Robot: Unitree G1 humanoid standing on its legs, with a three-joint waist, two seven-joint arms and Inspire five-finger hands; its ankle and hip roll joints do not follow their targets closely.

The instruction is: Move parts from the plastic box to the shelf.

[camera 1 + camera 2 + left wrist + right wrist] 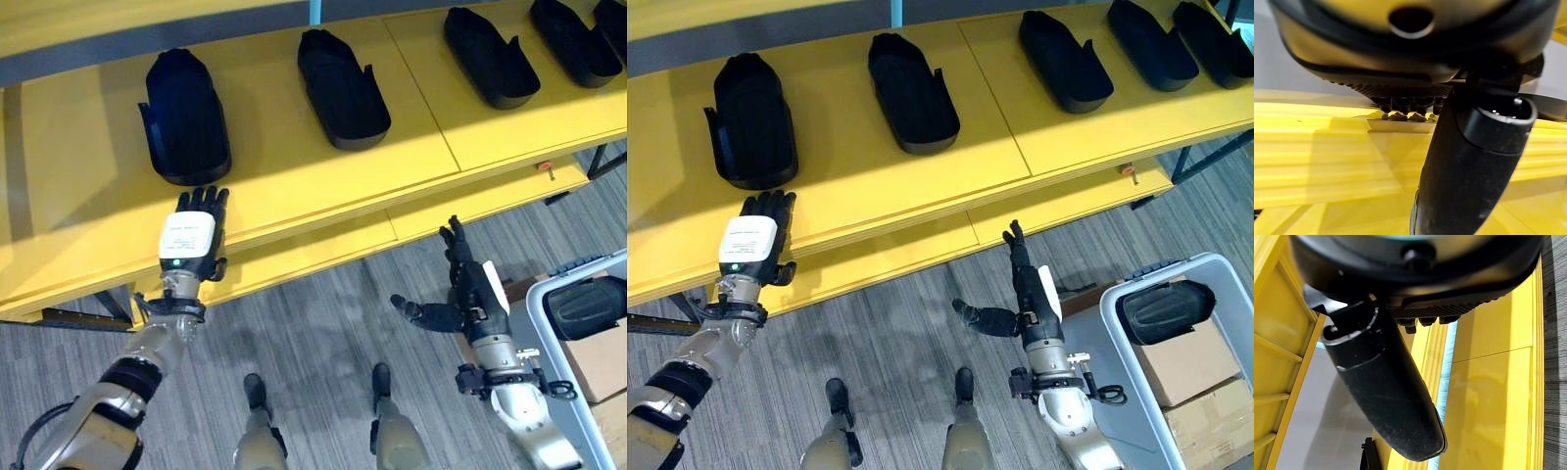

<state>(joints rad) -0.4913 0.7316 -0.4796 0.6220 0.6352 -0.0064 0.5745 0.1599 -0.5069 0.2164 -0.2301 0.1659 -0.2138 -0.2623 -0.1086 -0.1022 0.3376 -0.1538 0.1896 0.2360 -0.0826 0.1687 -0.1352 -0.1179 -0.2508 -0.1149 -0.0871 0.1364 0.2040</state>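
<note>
With both robot hands empty, left (188, 240) flat-fingered at the shelf (294, 176) edge nr a placed part (184, 117), right (470, 294) spread over floor, next reach should probably target the part (1166, 308) in the box (1112, 338).

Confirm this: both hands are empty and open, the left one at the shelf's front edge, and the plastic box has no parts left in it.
Wrong on the box. The right eye view shows one black part still in the plastic box. The rest holds: left hand at the shelf edge, right hand, both open and empty.
</note>
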